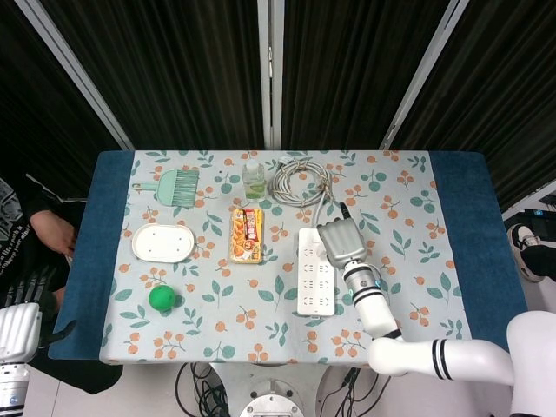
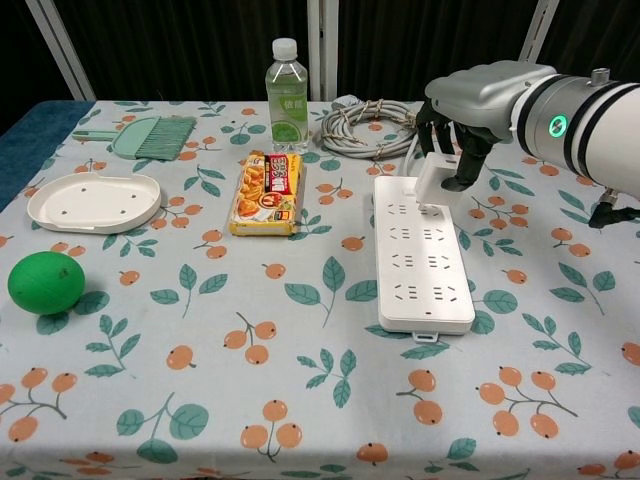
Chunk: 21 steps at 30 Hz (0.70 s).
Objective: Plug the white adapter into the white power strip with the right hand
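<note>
The right hand is curled around the adapter, fingers closed on its upper part, and holds it tilted just over the far end of the strip; from the chest view its lower edge sits at the first row of sockets, though I cannot tell whether the prongs are in. From above, the same hand covers the strip's upper right corner and hides the adapter. The left hand hangs off the near left corner of the bench, away from everything on it; its fingers are hard to read and I cannot tell whether they are open or closed. The strip lies lengthwise right of centre on the bench, which wears a cloth printed with leaves and orange berries over blue. Its cable is coiled just behind it at the far edge. Left of the strip lies a snack pack, and behind that a bottle stands upright. Further left a pale green brush lies near the far edge, a white oval tray sits nearer, and a green ball rests near the front left. Dark curtains with pale metal uprights close the room behind, and a person's arm shows at the left edge.
</note>
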Motion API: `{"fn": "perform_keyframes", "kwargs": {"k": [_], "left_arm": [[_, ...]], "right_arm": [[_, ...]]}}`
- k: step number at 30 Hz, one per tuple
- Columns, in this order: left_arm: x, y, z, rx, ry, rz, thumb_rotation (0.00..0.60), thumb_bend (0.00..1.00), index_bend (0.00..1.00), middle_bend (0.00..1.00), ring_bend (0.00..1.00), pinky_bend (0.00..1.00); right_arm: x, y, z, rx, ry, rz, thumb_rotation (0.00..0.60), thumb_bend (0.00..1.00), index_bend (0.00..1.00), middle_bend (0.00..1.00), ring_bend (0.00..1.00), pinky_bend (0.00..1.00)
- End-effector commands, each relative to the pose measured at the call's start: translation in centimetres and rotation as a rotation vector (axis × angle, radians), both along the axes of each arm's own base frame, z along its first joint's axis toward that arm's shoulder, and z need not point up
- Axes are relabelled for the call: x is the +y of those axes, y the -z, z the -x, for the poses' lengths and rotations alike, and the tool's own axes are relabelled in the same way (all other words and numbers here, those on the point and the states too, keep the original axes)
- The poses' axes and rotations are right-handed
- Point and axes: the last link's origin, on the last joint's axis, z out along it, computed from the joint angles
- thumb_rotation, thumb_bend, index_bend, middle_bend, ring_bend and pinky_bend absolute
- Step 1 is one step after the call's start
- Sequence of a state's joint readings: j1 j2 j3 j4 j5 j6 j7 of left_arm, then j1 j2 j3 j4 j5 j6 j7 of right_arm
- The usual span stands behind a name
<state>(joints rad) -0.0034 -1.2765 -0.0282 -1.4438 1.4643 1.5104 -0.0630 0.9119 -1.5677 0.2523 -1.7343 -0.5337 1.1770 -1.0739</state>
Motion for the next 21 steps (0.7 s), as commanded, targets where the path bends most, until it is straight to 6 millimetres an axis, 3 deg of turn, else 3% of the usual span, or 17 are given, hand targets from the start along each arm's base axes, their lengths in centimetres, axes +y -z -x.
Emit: {"fn": "perform_keyframes", "kwargs": {"k": [1,21], "left_arm": [[-0.01,0.00,0.05,-0.002,-0.001,-0.002,0.600,0.14,0.05,0.00,0.00,0.00],[-0.01,0.25,0.44,-0.009,-0.007,0.000,0.600,0.14,0.05,0.00,0.00,0.00]], "right_arm": [[-0.12,0.24,-0.49,0.038,-0.003,0.000,0.600,0.40,0.72,0.67,0.40,0.00],[-0.33,1.08,-0.96,0.109,0.020,-0.001,0.600,0.41,0.72,0.67,0.41,0.00]]}}
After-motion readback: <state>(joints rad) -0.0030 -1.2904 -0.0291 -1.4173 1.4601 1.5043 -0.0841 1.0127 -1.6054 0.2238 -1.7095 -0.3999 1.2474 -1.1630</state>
